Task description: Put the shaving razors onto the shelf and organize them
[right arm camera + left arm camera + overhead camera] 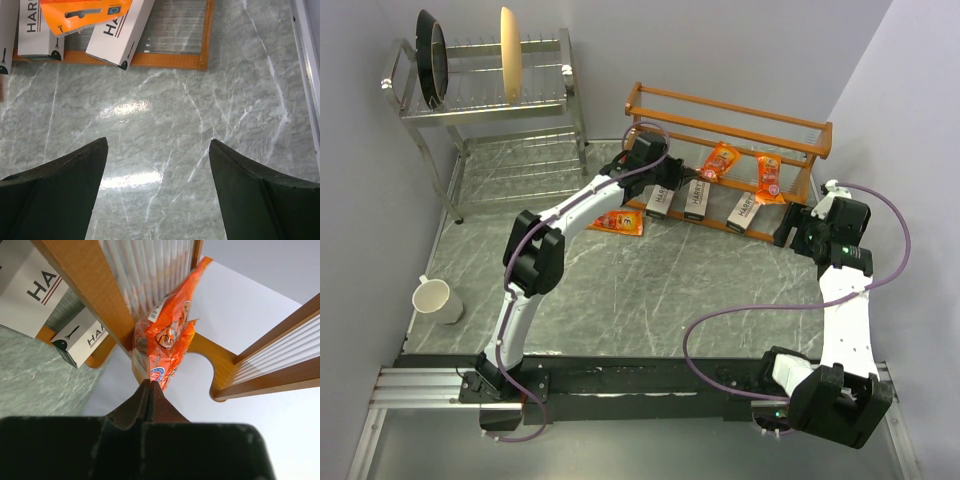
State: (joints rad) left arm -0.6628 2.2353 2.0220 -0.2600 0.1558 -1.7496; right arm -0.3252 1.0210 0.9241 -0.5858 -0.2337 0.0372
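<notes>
The wooden shelf (730, 128) stands at the back. Three white HARRY'S boxes (660, 201) (697, 201) (745, 212) lie side by side on its lower tier. My left gripper (665, 168) is at the shelf's left end. In the left wrist view it (148, 383) is shut on the edge of an orange pack (167, 335), held against a shelf post (95, 295). A second orange pack (769, 178) rests at the shelf's right end. A third (617, 222) lies on the table. My right gripper (158, 145) is open and empty over the table, right of the shelf (170, 60).
A steel dish rack (490, 100) holding a black pan and a plate stands at the back left. A white mug (435, 298) sits at the left table edge. Walls close in behind and to the right of the shelf.
</notes>
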